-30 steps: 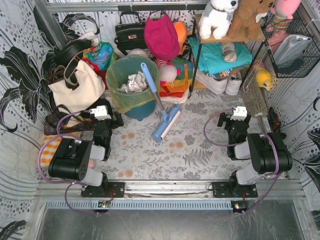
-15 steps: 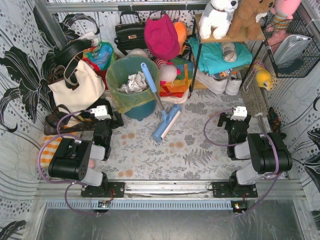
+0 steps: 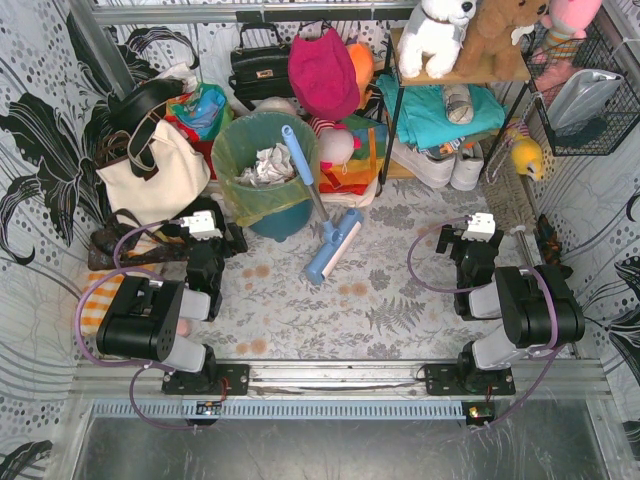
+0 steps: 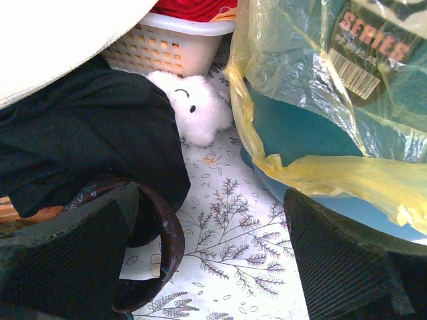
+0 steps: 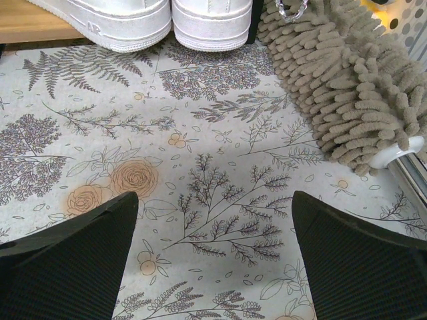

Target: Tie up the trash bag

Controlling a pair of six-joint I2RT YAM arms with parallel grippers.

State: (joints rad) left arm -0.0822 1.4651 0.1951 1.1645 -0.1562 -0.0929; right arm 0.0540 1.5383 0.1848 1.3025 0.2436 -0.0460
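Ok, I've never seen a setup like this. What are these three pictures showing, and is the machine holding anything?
Two robot arms are bolted at the near edge of a table with a floral cover. The overhead picture looks down from behind them. The other two come from wrist cameras, so the dark shapes in the bottom corners are each claw's own fingers. The left claw faces the trash bag, a yellow-green liner in a teal bin with crumpled paper inside. The right claw looks at white sneakers and a shaggy mop head. A blue-handled squeegee leans against the bin. Both claws are open and hold nothing.
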